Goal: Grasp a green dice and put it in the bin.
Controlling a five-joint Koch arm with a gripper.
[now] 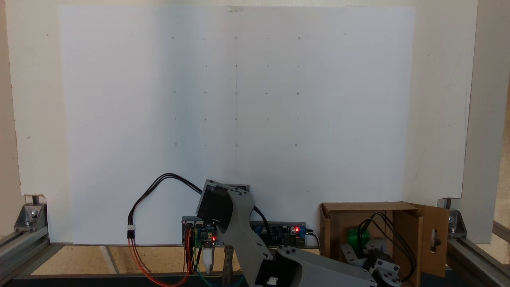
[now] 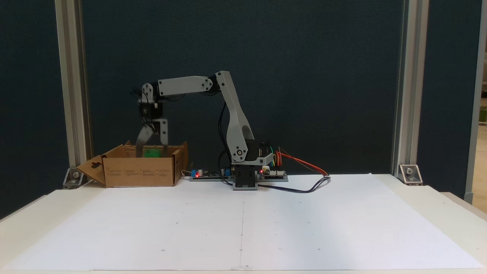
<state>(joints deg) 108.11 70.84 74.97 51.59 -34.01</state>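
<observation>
bin (image 2: 140, 176): cardboard box at the left of the side-on fixed view, flaps up, one slotted flap folded out

green dice (image 2: 153, 152): right at the bin's rim, between the claw's fingers, so over or just inside the opening

gripper (image 2: 151, 146): points down into the bin; fingers look spread a bit around the dice, but I honestly can't tell if it's pinching or already letting go

progress: looks nearly done, carry finished I'd say, only the drop and pulling out left

paper sheet (image 2: 304, 220): white, with small marks
</observation>
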